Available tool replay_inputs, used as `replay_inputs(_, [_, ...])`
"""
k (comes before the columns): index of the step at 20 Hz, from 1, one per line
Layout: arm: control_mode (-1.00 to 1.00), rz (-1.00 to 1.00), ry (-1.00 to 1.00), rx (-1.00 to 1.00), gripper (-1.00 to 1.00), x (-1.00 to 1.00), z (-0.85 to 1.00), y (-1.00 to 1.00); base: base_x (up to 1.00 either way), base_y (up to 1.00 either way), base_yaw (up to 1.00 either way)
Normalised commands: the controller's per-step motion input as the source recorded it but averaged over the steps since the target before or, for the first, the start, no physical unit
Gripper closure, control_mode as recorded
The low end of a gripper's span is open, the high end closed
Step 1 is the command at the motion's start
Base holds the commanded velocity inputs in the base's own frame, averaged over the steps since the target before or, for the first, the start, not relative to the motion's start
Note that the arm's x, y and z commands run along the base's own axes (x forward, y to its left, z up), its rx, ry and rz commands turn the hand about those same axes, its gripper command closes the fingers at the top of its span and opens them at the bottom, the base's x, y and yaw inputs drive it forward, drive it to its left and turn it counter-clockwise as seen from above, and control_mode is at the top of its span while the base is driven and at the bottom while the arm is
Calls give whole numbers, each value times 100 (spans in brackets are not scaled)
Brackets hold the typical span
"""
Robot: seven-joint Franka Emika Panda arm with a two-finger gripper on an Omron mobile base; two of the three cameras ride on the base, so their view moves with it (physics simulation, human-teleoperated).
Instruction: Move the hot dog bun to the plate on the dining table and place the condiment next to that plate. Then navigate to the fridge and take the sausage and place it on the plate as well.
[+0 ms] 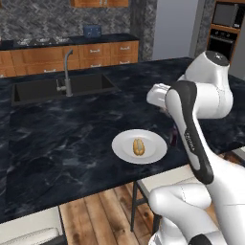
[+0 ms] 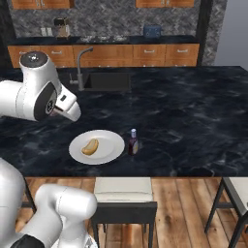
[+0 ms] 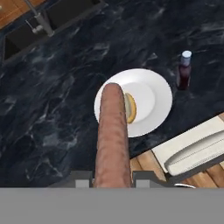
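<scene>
On the long dining table with its black, white-veined marble top [image 2: 193,116], going left to right in the right base view, there is one inset dark sink [image 2: 106,80] with one steel tap [image 2: 80,62] at the far side, then one plain round white plate [image 2: 97,146] near the front edge, then one slim dark red condiment bottle with a pale cap [image 2: 133,142] standing upright just beside the plate's right rim, apart from it as far as the view lets one judge. One small golden-tan hot dog bun [image 2: 90,147] lies on the plate, left of its centre. In the left base view the same plate [image 1: 153,152] and bun [image 1: 139,147] sit to the left of the white arm, and the bottle [image 1: 173,137] is mostly hidden behind the arm's dark-edged link. In the hand view, one long reddish-brown sausage [image 3: 113,140] is clamped in the gripper [image 3: 112,180], its two dark fingers closed on the near end; the sausage's far tip lies over the plate [image 3: 153,98] in that view, just left of the bun [image 3: 130,107], and the bottle [image 3: 184,71] stands to the right. Three pale-cushioned seats on dark frames [image 2: 124,190] [image 2: 237,190] stand on the wooden floor in front of the table.
</scene>
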Motion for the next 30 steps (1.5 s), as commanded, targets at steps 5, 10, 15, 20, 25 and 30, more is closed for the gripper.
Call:
replay_inputs(5, [-100,3,23,0,100,0,-68,-16,0,0,0])
replay_inputs(10, [-100,0,26,0,100,-2,-53,-22,0,0,0])
replay_inputs(15, [-100,0,20,0,100,30,-29,-40,0,0,0])
replay_inputs(20, [-100,0,16,0,100,35,-47,-14,0,0,0])
replay_inputs(25, [-100,0,8,0,100,64,-45,0,0,0,0])
replay_inputs(30, [-100,0,0,-5,100,63,-52,0,0,0,0])
